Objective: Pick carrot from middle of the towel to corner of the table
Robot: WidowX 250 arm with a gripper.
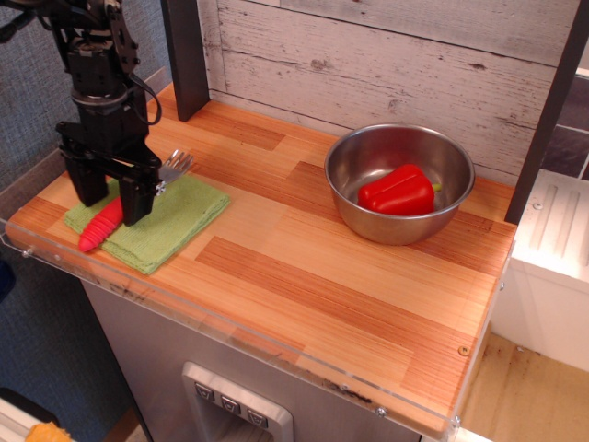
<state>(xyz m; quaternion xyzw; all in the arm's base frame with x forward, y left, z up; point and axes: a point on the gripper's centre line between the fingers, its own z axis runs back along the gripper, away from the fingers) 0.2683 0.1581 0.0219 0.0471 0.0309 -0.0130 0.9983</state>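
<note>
The steel bowl (pixel 398 194) holds a red pepper (pixel 398 191). The gripper (pixel 113 198), fingers spread, straddles the carrot (pixel 102 224) on the towel (pixel 175 218); contact seems unclear.

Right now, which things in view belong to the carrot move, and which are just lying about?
Part of the job:
carrot, lying on the towel
towel
table, where a corner is the target
tool, fingers either side of the carrot

Just lying about:
bowl
pepper, inside the bowl
</note>
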